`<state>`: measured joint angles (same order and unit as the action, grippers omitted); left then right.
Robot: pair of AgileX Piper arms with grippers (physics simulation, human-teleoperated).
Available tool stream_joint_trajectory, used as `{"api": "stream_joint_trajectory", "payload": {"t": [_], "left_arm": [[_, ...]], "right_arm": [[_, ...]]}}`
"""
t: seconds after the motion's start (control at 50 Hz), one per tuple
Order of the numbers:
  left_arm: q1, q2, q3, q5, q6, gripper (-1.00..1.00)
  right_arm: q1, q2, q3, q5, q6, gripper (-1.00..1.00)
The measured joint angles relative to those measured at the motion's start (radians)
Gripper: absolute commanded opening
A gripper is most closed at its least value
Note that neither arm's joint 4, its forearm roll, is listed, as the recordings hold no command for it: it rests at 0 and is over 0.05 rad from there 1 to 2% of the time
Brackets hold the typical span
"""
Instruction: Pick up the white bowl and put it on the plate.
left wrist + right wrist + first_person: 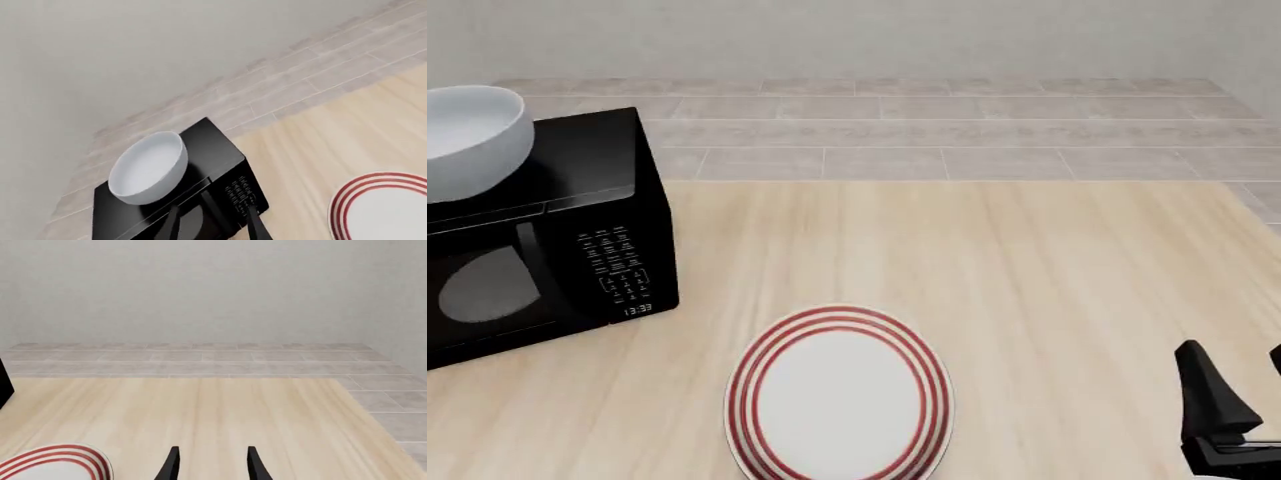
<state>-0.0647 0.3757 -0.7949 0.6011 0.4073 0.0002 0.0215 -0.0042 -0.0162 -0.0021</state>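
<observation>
The white bowl [474, 140] stands upright on top of a black microwave [574, 250] at the table's far left; it also shows in the left wrist view [148, 167]. The red-ringed plate [841, 395] lies flat on the wooden table near the front middle, and its edge shows in both wrist views [383, 207] [57, 462]. My left gripper [215, 227] is open and empty, short of the microwave and below the bowl; it is out of the front view. My right gripper [212, 467] is open and empty at the front right [1241, 385], well right of the plate.
The microwave has a keypad and a closed door facing the front. A tiled floor [961, 130] lies beyond the table's far edge, with a pale wall behind. The table's right edge runs close to my right gripper.
</observation>
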Motion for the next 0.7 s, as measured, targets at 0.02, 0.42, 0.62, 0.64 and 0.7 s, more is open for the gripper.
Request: {"api": "stream_joint_trajectory", "payload": {"t": [0.02, 0.42, 0.62, 0.64, 0.7], "left_arm": [[-0.001, 0.01, -0.018, 0.016, 0.015, 1.0], [0.048, 0.186, -0.237, 0.218, 0.262, 1.0], [0.103, 0.25, -0.357, 0.32, 0.371, 1.0], [0.107, 0.255, -0.368, 0.33, 0.381, 1.0], [0.118, 0.268, -0.395, 0.355, 0.411, 1.0]], "right_arm": [[0.0, 0.0, 0.0, 0.0, 0.0, 1.0], [0.0, 0.0, 0.0, 0.0, 0.0, 1.0], [0.0, 0.003, 0.001, -0.005, 0.0, 1.0], [0.0, 0.004, 0.001, -0.005, 0.0, 1.0], [0.0, 0.004, 0.002, -0.005, 0.0, 1.0]]}}
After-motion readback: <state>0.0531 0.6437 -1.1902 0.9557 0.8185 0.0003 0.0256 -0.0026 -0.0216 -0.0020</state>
